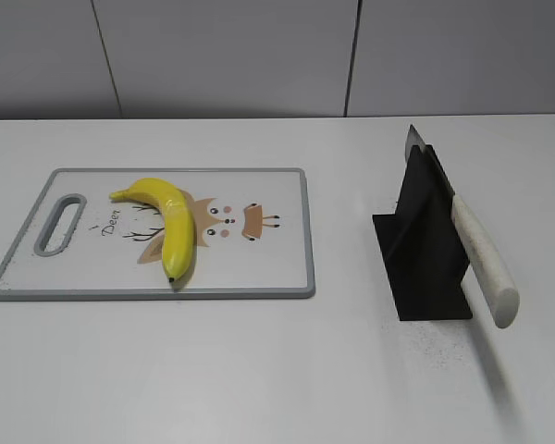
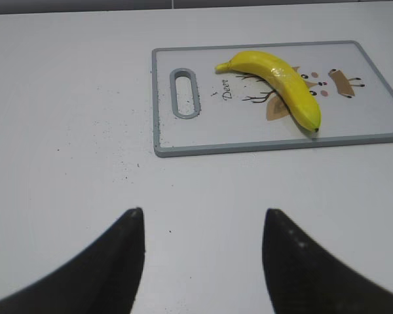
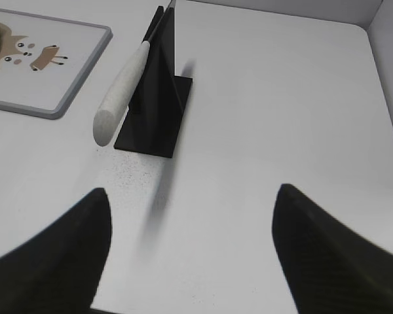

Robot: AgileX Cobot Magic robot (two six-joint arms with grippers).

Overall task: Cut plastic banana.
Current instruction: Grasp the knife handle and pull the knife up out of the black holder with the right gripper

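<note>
Both grippers hover spread over the white bench, the plastic banana lying uncut on the cutting board.

The left gripper (image 2: 203, 226) hangs high, near the board's handle end, jaws wide apart and empty; the right gripper (image 3: 190, 203) does the same, short of the black knife stand (image 1: 424, 242). The plastic banana (image 1: 169, 225) lies across the cutting board (image 1: 259, 273), covering part of a deer drawing beside the word "Deer". The knife (image 1: 481, 259) leans in the stand, its blade mostly hidden.

Black, tapered fingers (image 2: 118, 261) with a faint carbon-weave texture.
</note>
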